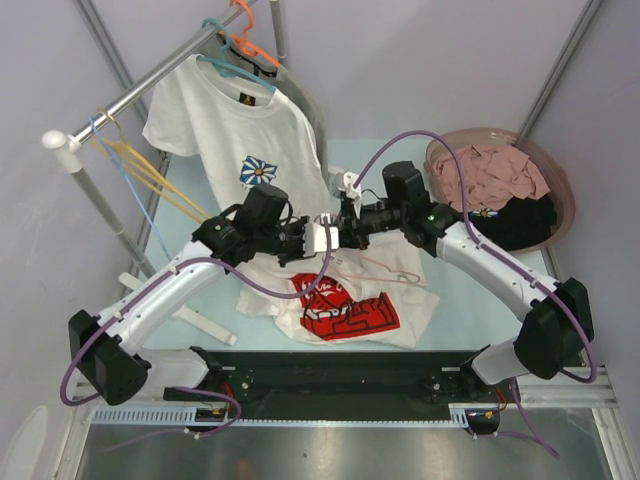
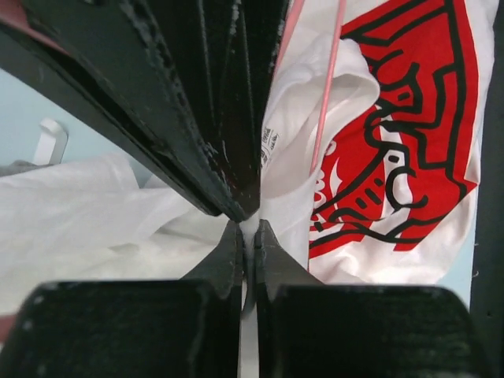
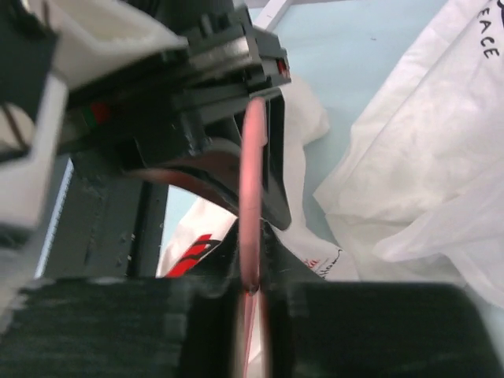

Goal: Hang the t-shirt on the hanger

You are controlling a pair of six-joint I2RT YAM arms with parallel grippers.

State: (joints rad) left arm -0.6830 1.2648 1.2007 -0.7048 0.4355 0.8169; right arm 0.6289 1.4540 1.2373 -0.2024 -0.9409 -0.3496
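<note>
The t-shirt [image 1: 345, 310], white with a red print, lies crumpled on the table below both grippers. Part of it is lifted toward them. My left gripper [image 1: 318, 238] is shut on a thin fold of its white cloth [image 2: 250, 228]. The red print [image 2: 402, 134] shows just right of the jaws. The pale-pink hanger [image 1: 385, 268] lies over the shirt, and its wire [image 2: 327, 102] runs past the print. My right gripper [image 1: 340, 232] faces the left one nose to nose and is shut on the hanger's wire [image 3: 253, 228]. The hanger's hook end is hidden behind the grippers.
A daisy-print t-shirt [image 1: 240, 130] hangs on a teal hanger from the rail [image 1: 150, 85] at the back left, with orange [image 1: 245, 30] and yellow hangers [image 1: 150, 175] beside it. A brown basin [image 1: 548, 165] of clothes stands at the back right. A white strip [image 1: 200, 320] lies at the left.
</note>
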